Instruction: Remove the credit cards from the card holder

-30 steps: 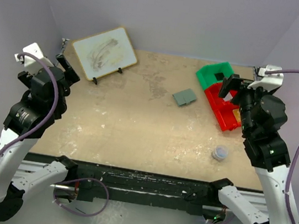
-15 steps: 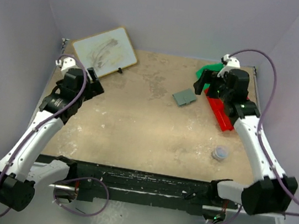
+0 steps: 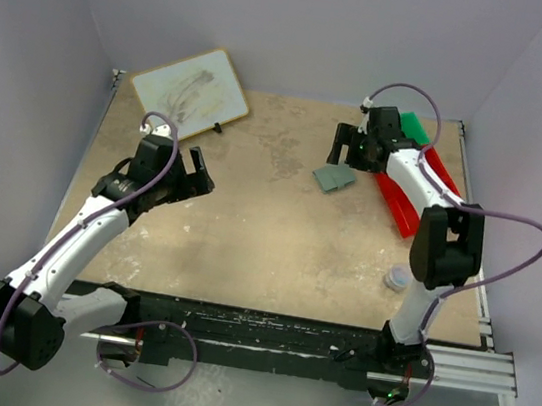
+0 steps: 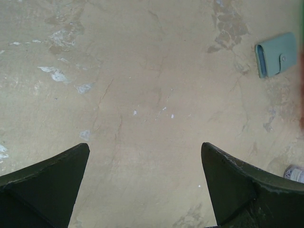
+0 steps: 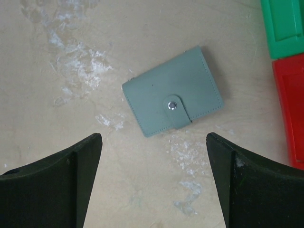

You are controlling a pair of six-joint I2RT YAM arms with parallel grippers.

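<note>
Where the table (image 3: 244,250) lies nearest the arm bases, one small pale round pot (image 3: 399,278) stands on the right; farther in on the left, the left gripper (image 3: 201,172) hangs over the tabletop, jaws wide apart, holding nothing. Farther still on the right, the card holder (image 5: 173,97), grey-green, lies flat and shut with its snap tab fastened, just left of a red bin (image 5: 289,114); the right gripper (image 5: 153,137) hangs above it, jaws spread, not touching. Farthest: a green bin (image 5: 285,26) on the right, a propped whiteboard (image 3: 189,94) on the left.
</note>
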